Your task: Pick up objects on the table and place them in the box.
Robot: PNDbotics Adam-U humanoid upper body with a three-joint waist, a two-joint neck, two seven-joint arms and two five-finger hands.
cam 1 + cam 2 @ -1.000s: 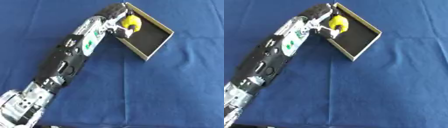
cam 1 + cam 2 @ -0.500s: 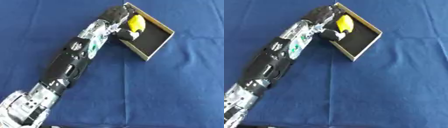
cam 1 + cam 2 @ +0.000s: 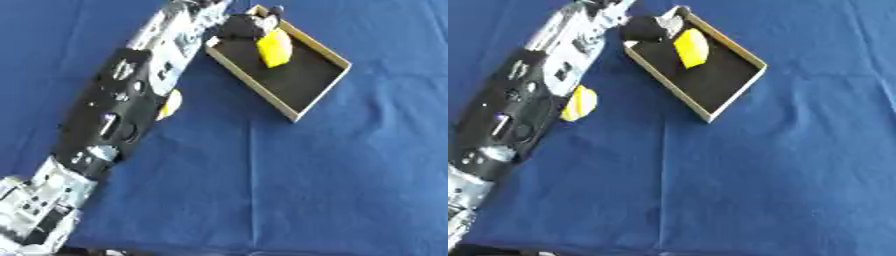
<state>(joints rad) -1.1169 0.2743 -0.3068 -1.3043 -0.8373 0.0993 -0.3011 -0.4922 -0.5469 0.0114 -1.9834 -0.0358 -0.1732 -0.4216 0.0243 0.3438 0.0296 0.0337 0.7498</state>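
The robot's left hand (image 3: 647,29) is hanging over the far-left end of the box (image 3: 737,89), at the top of both views. Its dark fingers are showing as a blurred lump beside the yellow object (image 3: 690,48), and whether they are curled or straight cannot be told; nothing is visibly held between them. The yellow object, a rounded wedge shape, is lying inside the box on its black floor, toward the end nearest the hand, and appears just clear of the fingers, though contact cannot be ruled out.

The left arm (image 3: 131,95) is stretching from the lower left corner diagonally up to the box, its black shell and silver joints covering much of the left side. A second yellow object (image 3: 579,103), rounded and pale at one edge, is lying on the cloth just beside the forearm, partly tucked under it, well apart from the box.

The box is a shallow rectangular tray with tan walls, sitting askew on the blue tablecloth (image 3: 306,190), which is showing faint creases. The right hand is not appearing in either view.
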